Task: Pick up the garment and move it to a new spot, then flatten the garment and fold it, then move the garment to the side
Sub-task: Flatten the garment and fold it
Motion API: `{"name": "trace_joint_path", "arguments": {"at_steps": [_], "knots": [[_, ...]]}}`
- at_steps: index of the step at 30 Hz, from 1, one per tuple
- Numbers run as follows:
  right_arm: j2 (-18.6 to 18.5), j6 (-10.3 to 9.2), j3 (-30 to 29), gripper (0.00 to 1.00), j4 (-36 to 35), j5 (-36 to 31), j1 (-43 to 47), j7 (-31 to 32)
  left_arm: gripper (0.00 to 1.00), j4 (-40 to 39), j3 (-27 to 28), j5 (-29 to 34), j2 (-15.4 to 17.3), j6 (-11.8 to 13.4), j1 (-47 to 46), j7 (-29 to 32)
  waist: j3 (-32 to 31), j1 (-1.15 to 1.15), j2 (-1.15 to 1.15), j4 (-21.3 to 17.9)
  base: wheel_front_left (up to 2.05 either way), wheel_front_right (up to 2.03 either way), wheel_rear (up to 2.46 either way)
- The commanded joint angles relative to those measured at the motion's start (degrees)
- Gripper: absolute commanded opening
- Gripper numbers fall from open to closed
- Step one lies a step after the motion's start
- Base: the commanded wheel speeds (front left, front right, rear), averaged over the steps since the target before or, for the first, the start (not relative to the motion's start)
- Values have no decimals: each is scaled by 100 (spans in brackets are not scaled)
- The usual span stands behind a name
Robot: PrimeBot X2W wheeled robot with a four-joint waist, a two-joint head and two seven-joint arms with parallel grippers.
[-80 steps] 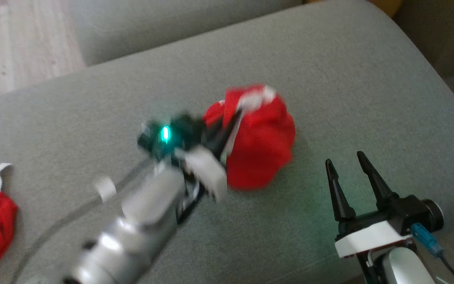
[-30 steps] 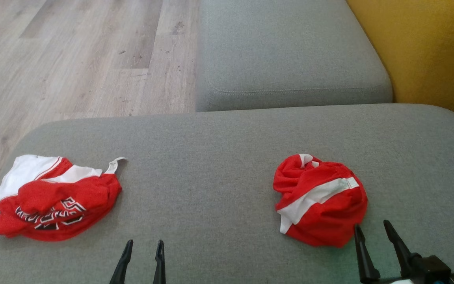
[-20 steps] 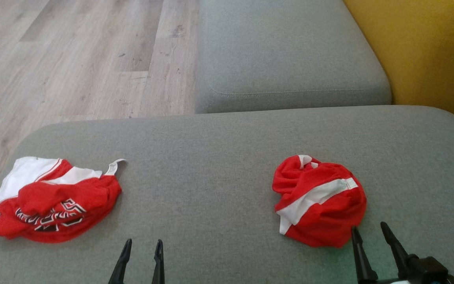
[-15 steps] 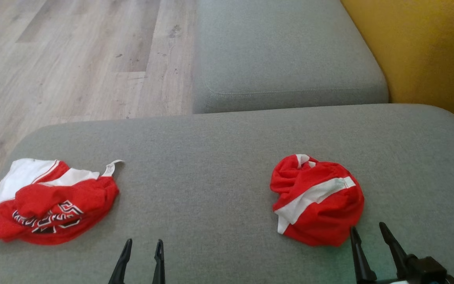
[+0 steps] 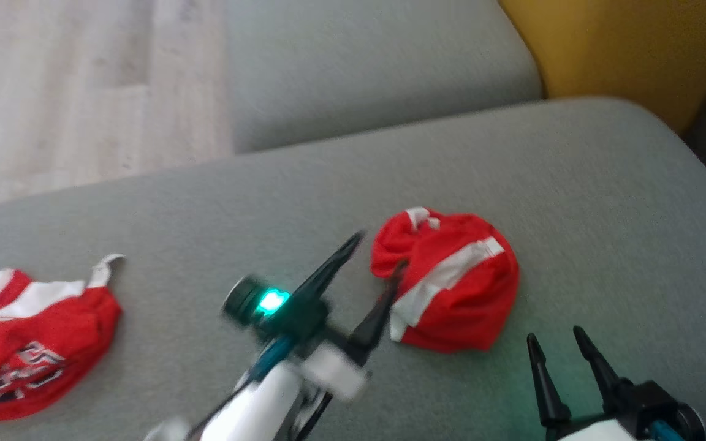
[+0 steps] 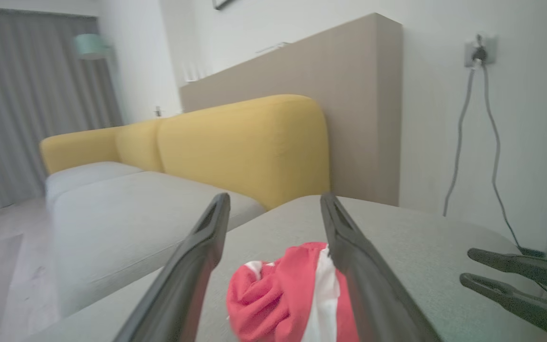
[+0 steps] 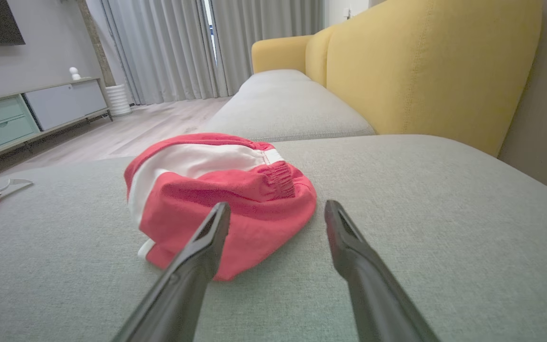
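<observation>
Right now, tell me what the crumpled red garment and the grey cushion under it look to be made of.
Red garment: soft, thin sports textile, probably synthetic knit; matte, it crumples in loose folds, with a gathered elastic band.
Grey cushion: woven upholstery fabric, matte, with a fine flecked weave; padding underneath is likely but hidden.

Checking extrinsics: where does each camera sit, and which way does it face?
Head view: on the head, looking down at the grey fabric sofa cushion; left tool open, facing the crumpled red-and-white fabric garment, right tool open at lower right.
Left wrist view: on the left wrist, facing along its dark fingers over the garment toward the yellow sofa backrest; right tool at right edge.
Right wrist view: on the right wrist, low over the cushion, facing the garment and grey curtains; own fingers below.
Shared: all three see the garment.
</observation>
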Motion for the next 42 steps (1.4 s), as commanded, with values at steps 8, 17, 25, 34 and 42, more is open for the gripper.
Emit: {"name": "trace_joint_path", "arguments": {"at_steps": [8, 17, 25, 34, 42], "knots": [[-63, -4, 137, 100, -353, -36, -539, -36, 100, 943, -1153, -636, -31, 180, -2564, 879, 1259, 0, 0, -828, 0, 0, 0], [-41, -4, 396, 100, -270, 79, -932, -36, 100, 1997, -2665, -2091, -31, 352, -3656, 2749, 1759, 0, 0, -1273, 0, 0, 0], [-37, -4, 430, 100, -300, 217, -1012, -36, 0, 1962, -3108, -3126, -31, -105, -3549, 2257, 1806, 0, 0, -1288, 0, 0, 0], [-36, -4, 370, 100, -215, 89, -915, -36, 0, 970, -2612, -4280, -31, 582, -4246, 58, 1351, 0, 0, -1122, 0, 0, 0], [-36, -4, 308, 100, -245, -49, -742, -36, 0, -157, -1010, -4006, -31, 1532, -3878, -68, 1078, 0, 0, -564, 0, 0, 0]]}}
